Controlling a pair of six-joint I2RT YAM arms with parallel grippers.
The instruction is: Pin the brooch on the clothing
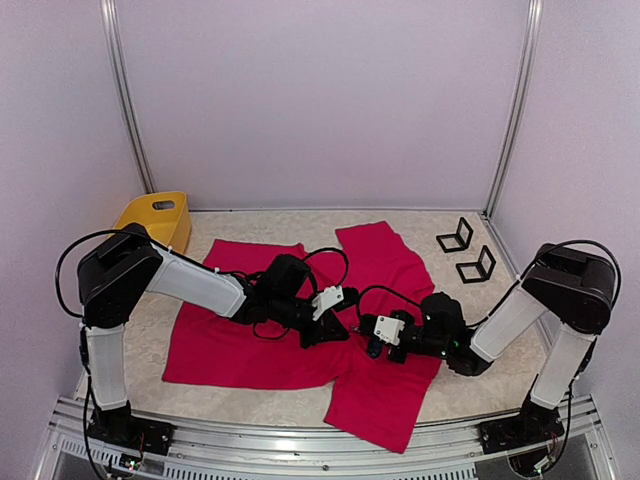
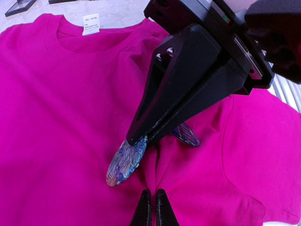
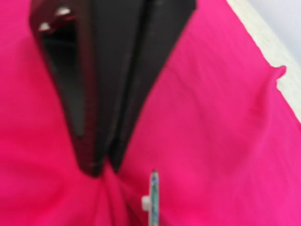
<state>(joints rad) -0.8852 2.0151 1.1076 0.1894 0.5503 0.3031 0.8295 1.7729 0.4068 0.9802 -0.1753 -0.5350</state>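
The crimson-pink clothing lies spread flat on the table, with its collar and white label at the far side in the left wrist view. My left gripper is shut, pinching a small raised fold of the clothing near its middle. Creases gather in the clothing under its fingers. My right gripper reaches in from the upper right, shut on the brooch, an oval with a blue-purple pattern. The brooch shows edge-on just beside the fold. In the top view the left gripper and right gripper meet tip to tip.
A yellow tub stands at the back left, off the shirt. Two small black stands sit at the back right. The bare table borders the shirt on the right, and metal frame posts rise at the back corners.
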